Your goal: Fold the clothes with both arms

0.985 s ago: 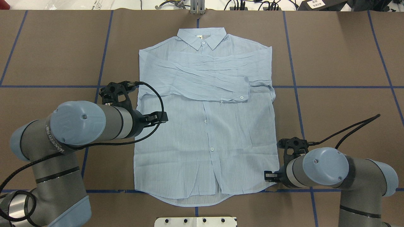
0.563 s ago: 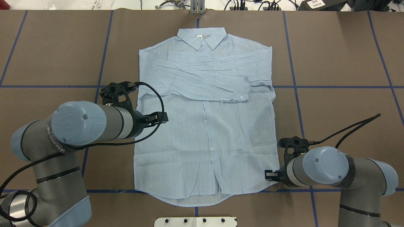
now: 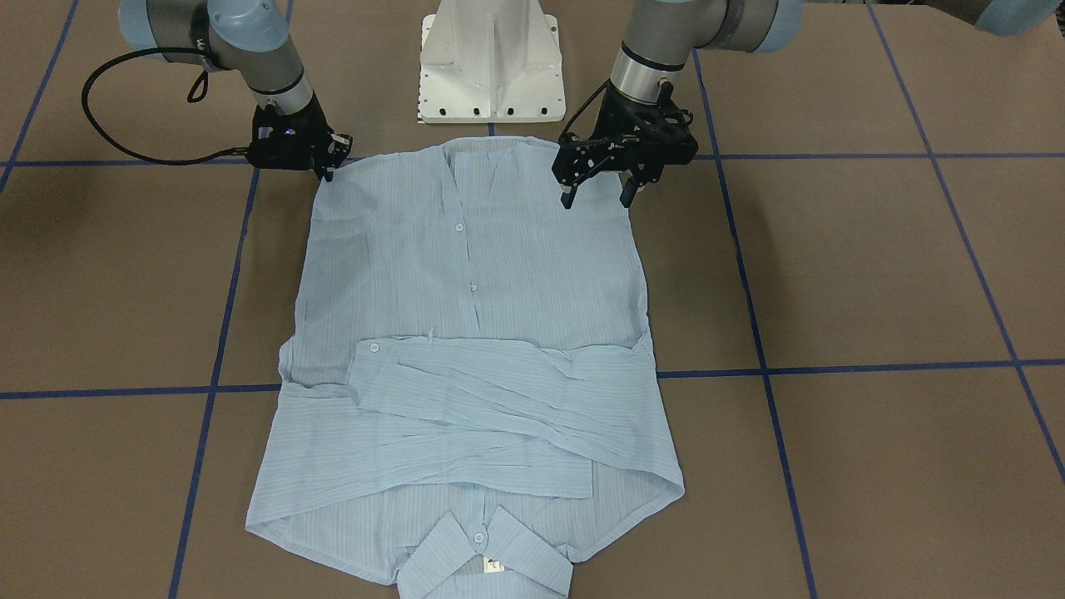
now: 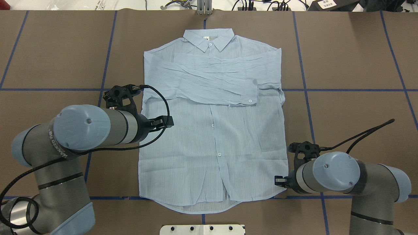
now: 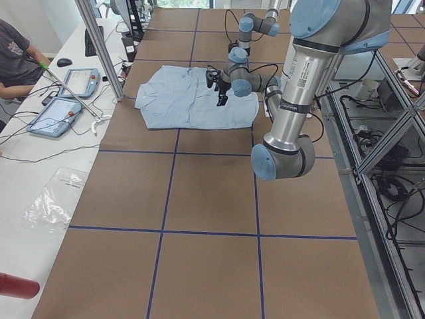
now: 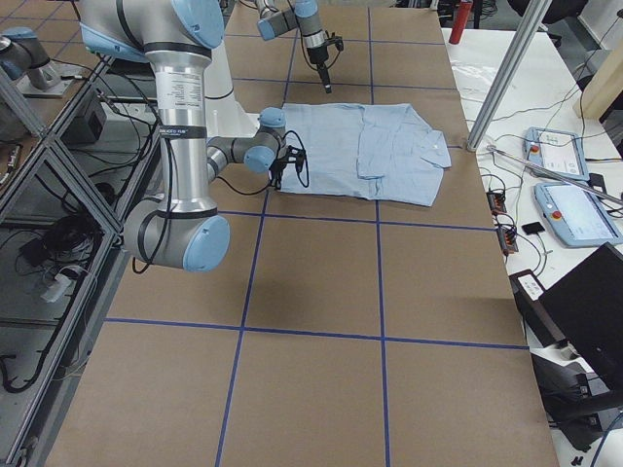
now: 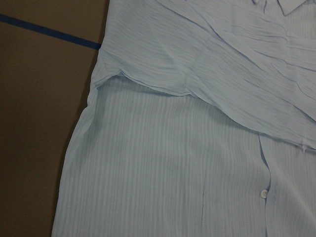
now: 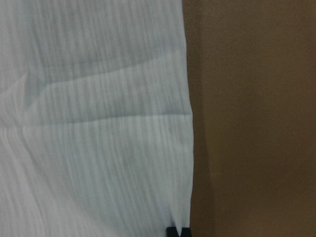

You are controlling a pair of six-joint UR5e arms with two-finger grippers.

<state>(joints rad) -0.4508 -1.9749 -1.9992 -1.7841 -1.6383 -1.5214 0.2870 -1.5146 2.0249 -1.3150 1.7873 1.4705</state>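
Observation:
The pale-blue striped shirt (image 4: pixel 212 130) lies flat and face up, collar at the far side, both sleeves folded across the chest. My left gripper (image 3: pixel 596 198) hangs open a little above the shirt's lower left part, nothing between its fingers; the left wrist view shows only shirt (image 7: pixel 173 148) and table below. My right gripper (image 3: pixel 327 169) is down at the shirt's right side edge near the hem corner. In the right wrist view its fingertips (image 8: pixel 171 231) sit closed together on that edge of the shirt (image 8: pixel 98 123).
The white pedestal base (image 3: pixel 491 66) stands just behind the shirt's hem. Blue tape lines cross the brown table. In the exterior left view a metal post (image 5: pixel 99 46), two pendants (image 5: pixel 63 100) and a seated person (image 5: pixel 16 50) are at the far side.
The right gripper has closed further at the shirt's edge. The left arm and the shirt stay as they were.

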